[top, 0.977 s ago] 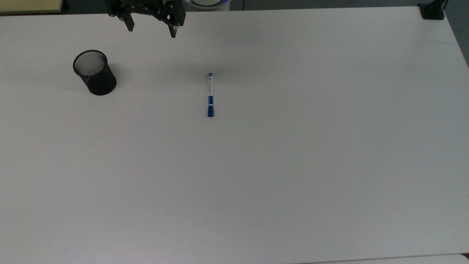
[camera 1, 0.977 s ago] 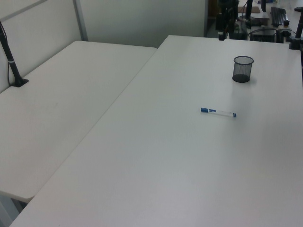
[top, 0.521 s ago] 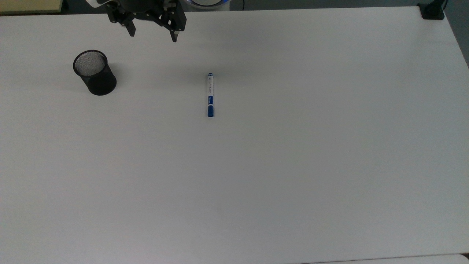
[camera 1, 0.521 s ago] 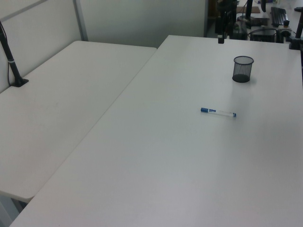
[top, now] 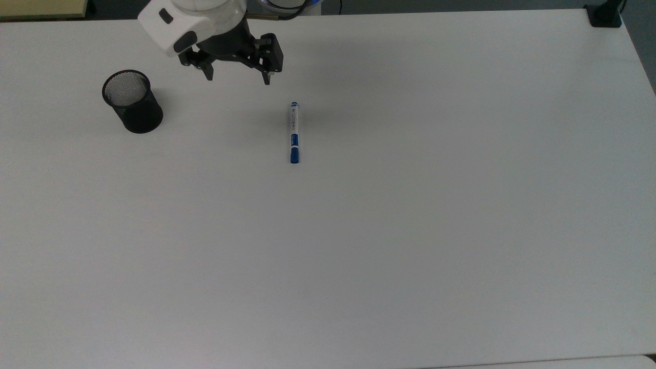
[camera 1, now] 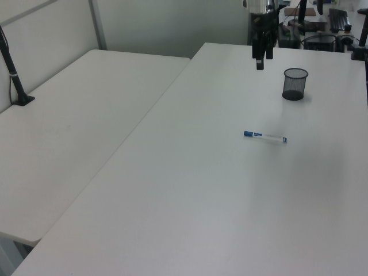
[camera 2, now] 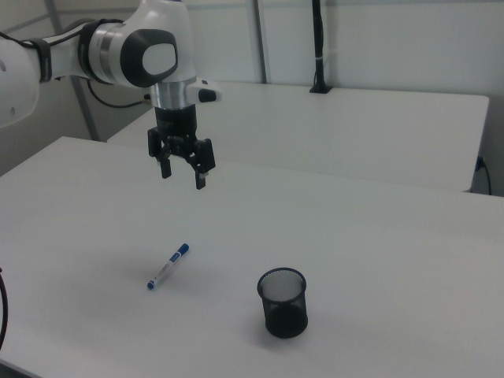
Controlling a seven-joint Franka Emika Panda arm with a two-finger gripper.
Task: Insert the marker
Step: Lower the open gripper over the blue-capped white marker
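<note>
The marker [top: 294,132] lies flat on the white counter [top: 410,230], free of any grip, its length running from near to far in the top view and its wide blue cap at the top view's lower end. Nothing leans on it or crowds it, so its barrel is open to a grasp from above. The black mesh cup [top: 132,101] stands upright well to the top view's left of the marker, its mouth open and apparently empty; it is judged to be the place where the marker is meant to go. The gripper [top: 238,78] is held in the air above the counter, between cup and marker in the top view and apart from both, its fingers [camera 2: 199,178] spread wide and holding nothing. Pointed downward as they are, they appear readied for a descent over the barrel. In the right view the marker [camera 2: 168,266] lies to the cup's [camera 2: 283,302] left. No step of the insertion is done yet.
</note>
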